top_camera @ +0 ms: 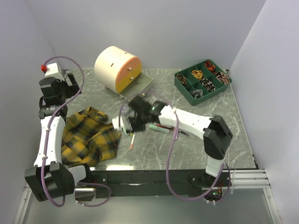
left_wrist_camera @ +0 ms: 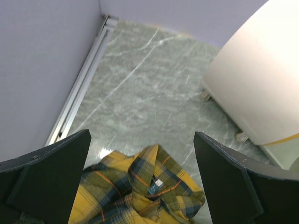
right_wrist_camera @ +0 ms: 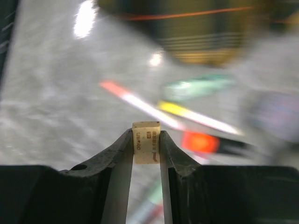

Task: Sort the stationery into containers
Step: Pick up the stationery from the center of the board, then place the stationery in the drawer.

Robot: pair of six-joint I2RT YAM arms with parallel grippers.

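The cream drum-shaped chest [top_camera: 112,65] stands at the back left, its orange front facing right and a drawer [top_camera: 139,87] pulled out low in front. Its cream side also shows in the left wrist view [left_wrist_camera: 261,84]. My right gripper [top_camera: 131,124] is shut on the small tan block [right_wrist_camera: 146,141] and holds it above the table's middle. Beneath it lie blurred pens and markers [right_wrist_camera: 196,116]. On the table a thin pen [top_camera: 132,140] and markers [top_camera: 161,128] lie near my right wrist. My left gripper [left_wrist_camera: 142,186] is open and empty above the plaid cloth's collar.
The yellow-black plaid cloth [top_camera: 91,135] lies at the front left, also in the left wrist view [left_wrist_camera: 140,191]. A green compartment tray [top_camera: 203,81] with small items stands at the back right. Walls close in on the left, back and right.
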